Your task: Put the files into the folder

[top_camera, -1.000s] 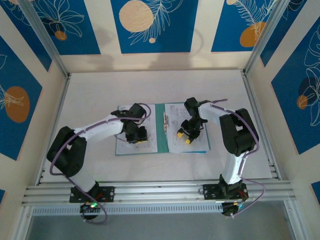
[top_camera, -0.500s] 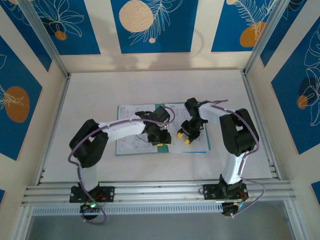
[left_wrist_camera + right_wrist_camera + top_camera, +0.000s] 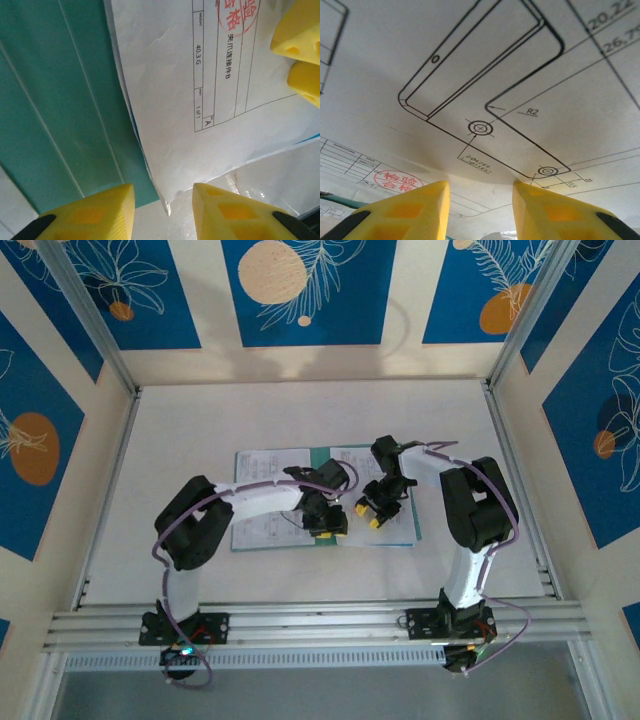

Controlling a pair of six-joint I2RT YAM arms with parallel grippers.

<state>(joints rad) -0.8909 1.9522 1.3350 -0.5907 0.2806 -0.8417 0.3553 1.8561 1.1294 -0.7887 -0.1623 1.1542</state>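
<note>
The teal folder (image 3: 321,464) lies open on the table, with white printed files on its left half (image 3: 258,528) and right half (image 3: 398,528). My left gripper (image 3: 323,531) hovers low over the folder's middle near its front edge. In the left wrist view its yellow jaws (image 3: 162,194) stand open and hold nothing, above the corner of a sheet (image 3: 175,100) that overlaps the bare folder (image 3: 60,100). My right gripper (image 3: 368,515) is down on the right sheet. Its jaws (image 3: 481,187) are apart, tips against the drawing sheet (image 3: 470,65). Its yellow fingers (image 3: 297,50) show nearby.
White table (image 3: 300,415) runs all round the folder, fenced by aluminium rails (image 3: 320,620) at the front and sides. Patterned blue panels (image 3: 300,290) wall off the back and sides. The two grippers are close together over the folder's front middle.
My left arm has swung right, from the left-hand sheet to the folder's middle beside the right gripper, and its jaws have opened. The right gripper has hardly moved.
</note>
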